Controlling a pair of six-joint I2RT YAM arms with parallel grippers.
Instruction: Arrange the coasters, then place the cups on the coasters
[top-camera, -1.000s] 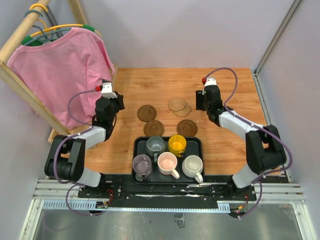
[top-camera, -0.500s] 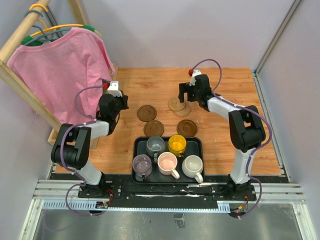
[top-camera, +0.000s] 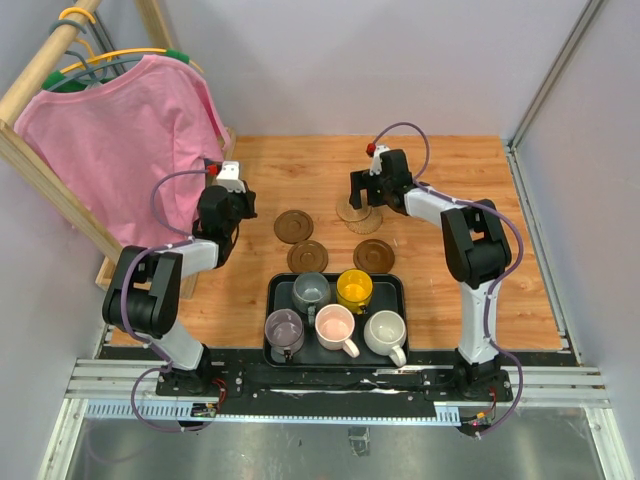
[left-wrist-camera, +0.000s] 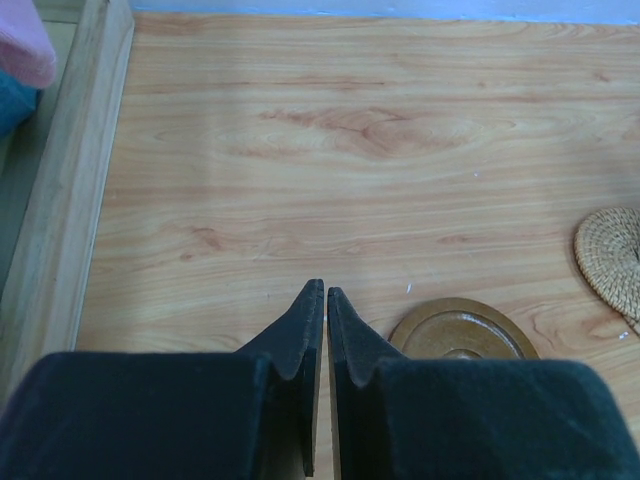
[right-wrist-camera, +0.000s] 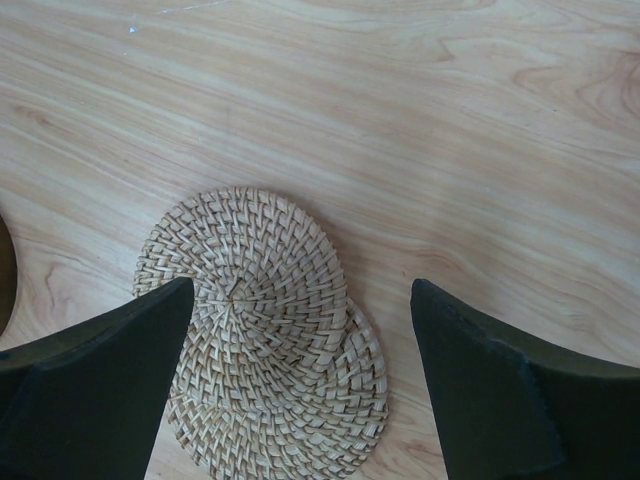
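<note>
hovering, right jaws wide over tan coasters (right-wrist-camera: 250, 290).

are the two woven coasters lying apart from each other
No, the upper woven coaster lies partly on top of the lower woven coaster, so they overlap.

Tan woven coasters (right-wrist-camera: 245, 290), dark brown coasters (top-camera: 294, 226), yellow cup (top-camera: 354, 288), black tray (top-camera: 392, 292), pink shirt (top-camera: 120, 130).
</note>
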